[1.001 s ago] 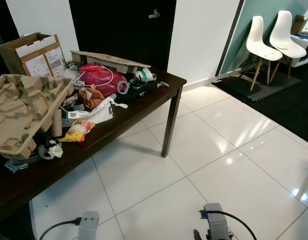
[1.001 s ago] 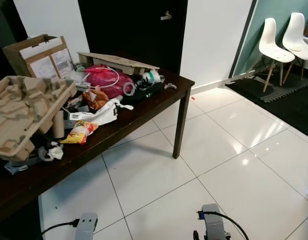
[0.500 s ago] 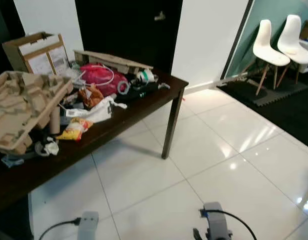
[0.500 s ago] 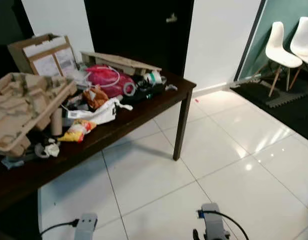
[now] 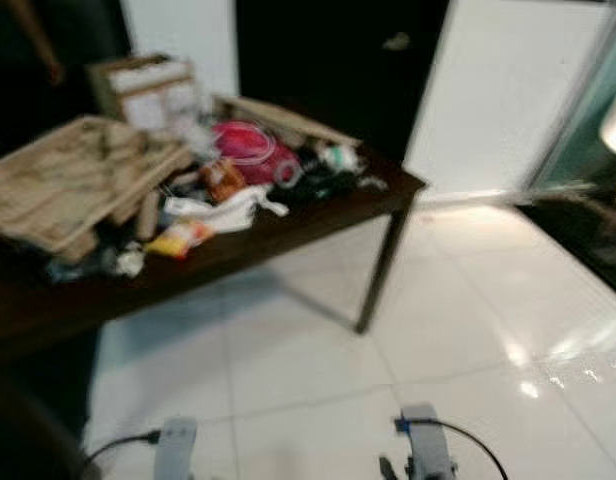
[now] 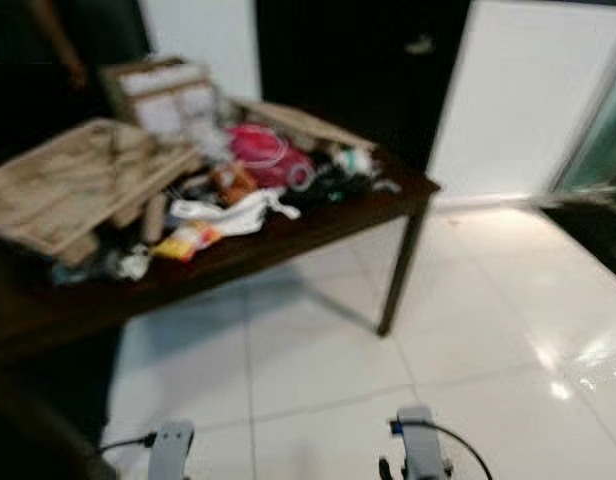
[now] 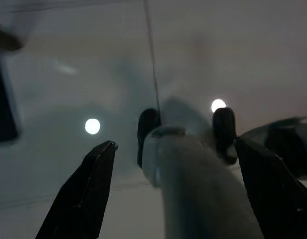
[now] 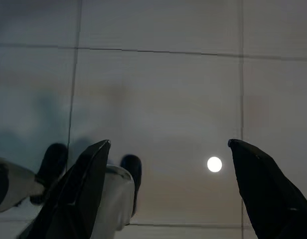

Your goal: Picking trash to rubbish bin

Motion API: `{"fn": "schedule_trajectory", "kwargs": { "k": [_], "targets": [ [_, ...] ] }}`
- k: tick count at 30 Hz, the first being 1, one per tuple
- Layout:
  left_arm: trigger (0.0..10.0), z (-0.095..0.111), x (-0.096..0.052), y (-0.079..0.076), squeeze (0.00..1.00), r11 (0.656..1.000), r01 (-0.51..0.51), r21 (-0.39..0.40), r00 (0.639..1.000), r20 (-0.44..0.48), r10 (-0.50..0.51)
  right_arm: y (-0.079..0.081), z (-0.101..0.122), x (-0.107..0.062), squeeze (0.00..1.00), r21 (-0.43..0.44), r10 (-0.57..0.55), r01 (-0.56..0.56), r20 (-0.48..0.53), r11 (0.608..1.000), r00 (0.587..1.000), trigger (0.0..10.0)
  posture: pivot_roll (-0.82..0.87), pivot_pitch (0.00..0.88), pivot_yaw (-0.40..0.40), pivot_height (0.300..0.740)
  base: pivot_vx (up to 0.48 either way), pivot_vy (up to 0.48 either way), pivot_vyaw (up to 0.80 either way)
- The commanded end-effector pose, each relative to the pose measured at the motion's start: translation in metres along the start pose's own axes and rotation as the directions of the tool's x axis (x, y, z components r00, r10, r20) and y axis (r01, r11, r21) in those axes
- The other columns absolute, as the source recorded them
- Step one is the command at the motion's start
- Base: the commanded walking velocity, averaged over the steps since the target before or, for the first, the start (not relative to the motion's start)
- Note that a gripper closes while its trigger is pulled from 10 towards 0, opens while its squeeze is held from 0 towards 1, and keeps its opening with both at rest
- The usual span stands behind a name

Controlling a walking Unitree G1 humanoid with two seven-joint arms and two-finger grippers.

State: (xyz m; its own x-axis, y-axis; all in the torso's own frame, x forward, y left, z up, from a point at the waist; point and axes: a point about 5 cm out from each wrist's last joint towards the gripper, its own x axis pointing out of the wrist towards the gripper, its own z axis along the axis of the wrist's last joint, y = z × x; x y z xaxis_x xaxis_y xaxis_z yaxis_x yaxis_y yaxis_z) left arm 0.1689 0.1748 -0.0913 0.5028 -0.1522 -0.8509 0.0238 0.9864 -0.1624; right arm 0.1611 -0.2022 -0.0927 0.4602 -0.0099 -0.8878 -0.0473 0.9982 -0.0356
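The eye views are blurred. A dark wooden table (image 5: pixel 318 215) carries a heap of trash: a red bag (image 5: pixel 250 150), a yellow snack packet (image 5: pixel 180 238), white wrapping (image 5: pixel 228 208), a crumpled white scrap (image 5: pixel 128 262) and a moulded cardboard tray (image 5: pixel 78 180). Both arms hang low over the floor, well short of the table, with their wrists at the bottom edge of the eye views. My left gripper (image 7: pixel 176 143) is open over the tiles and holds nothing. My right gripper (image 8: pixel 168 143) is open too, also above bare tile.
A cardboard box (image 5: pixel 148 88) stands at the table's far corner before a white wall. The table leg (image 5: pixel 380 270) meets glossy white floor tiles (image 5: pixel 468 330) that stretch to the right. A dark shape (image 5: pixel 18 430) fills the lower left corner.
The whole picture has shifted right and blurred, so the camera has turned left; the white chairs have almost left the frame. The trash on the table has not moved.
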Motion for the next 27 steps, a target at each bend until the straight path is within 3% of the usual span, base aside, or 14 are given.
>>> {"fn": "schedule_trajectory", "kwargs": {
  "k": [1,18,27],
  "targets": [
    [10.0,-0.0046,-0.0003,-0.0004,0.0,1.0,0.002,0.008,1.0,-0.024,-0.002,0.0002,-0.0021,-0.0002,0.0,0.007,-0.003,0.003,-0.003,1.0,1.0,10.0,-0.02,0.026,-0.021,0.74,0.0,-0.379,0.0],
    [10.0,-0.0052,0.0003,-0.0027,0.0,1.0,0.002,0.006,1.0,-0.024,-0.002,-0.0013,-0.004,-0.0006,0.0,0.011,-0.007,0.007,-0.006,1.0,1.0,10.0,-0.03,0.03,-0.027,0.74,0.0,-0.373,0.0],
    [10.0,-0.0052,0.0002,-0.0011,0.0,1.0,-0.028,-0.008,0.999,-0.019,0.028,-0.0016,-0.0045,-0.0009,0.0,-0.001,0.004,-0.004,0.0,1.0,1.0,10.0,-0.02,0.033,-0.027,0.74,0.0,0.0,0.06]
  ]
}}
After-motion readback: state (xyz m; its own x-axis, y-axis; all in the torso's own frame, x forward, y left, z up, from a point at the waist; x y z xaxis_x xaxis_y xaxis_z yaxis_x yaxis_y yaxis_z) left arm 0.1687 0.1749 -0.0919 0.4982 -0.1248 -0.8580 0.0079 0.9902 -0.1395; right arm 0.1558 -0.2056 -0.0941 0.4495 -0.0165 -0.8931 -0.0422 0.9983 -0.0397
